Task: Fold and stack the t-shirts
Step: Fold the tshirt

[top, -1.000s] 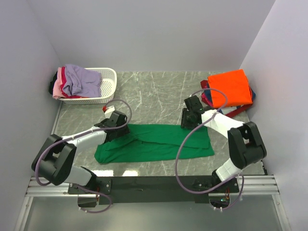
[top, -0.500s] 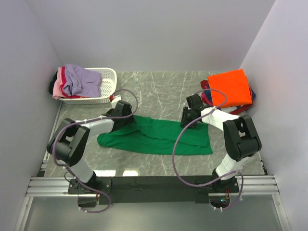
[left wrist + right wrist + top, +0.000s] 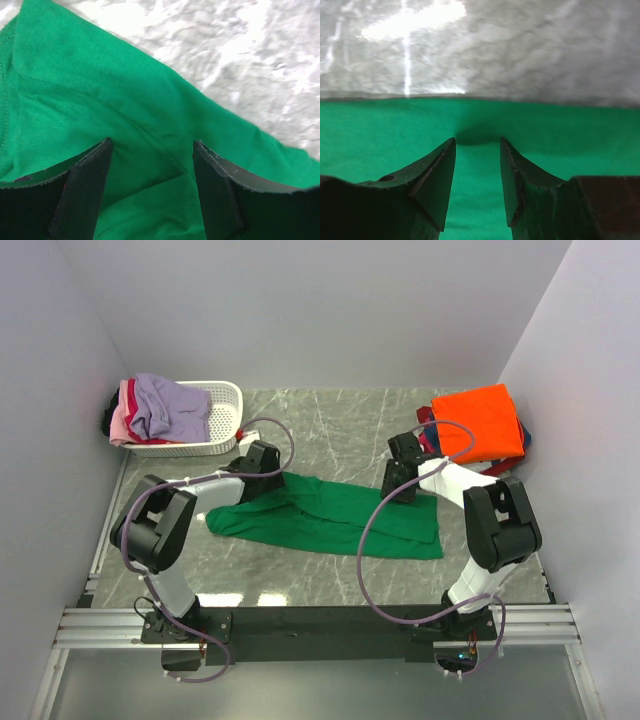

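Green t-shirt [image 3: 330, 520] lies as a long strip across the middle of the marble table [image 3: 330, 425], running left to right with its right end slightly nearer you.

Left gripper [image 3: 262, 468] is down on the strip's far-left part. In the left wrist view, that gripper [image 3: 151, 145] has its fingers [image 3: 85, 190] wide apart with green cloth and a fold crease in the gap. You can't see any cloth clamped.

Right gripper [image 3: 398, 483] is at the far edge near the strip's right end. The right wrist view shows it [image 3: 477, 141] with a narrow gap, tips right at the cloth's far edge. The cloth between them looks flat with a dark shadow, and nothing is visibly pinched.

Orange t-shirt [image 3: 478, 420] sits folded on top of other cloth at the far right. White basket [image 3: 205, 447] is at the far left, with a lavender t-shirt [image 3: 165, 405] and a pink one [image 3: 122, 422] heaped in it.
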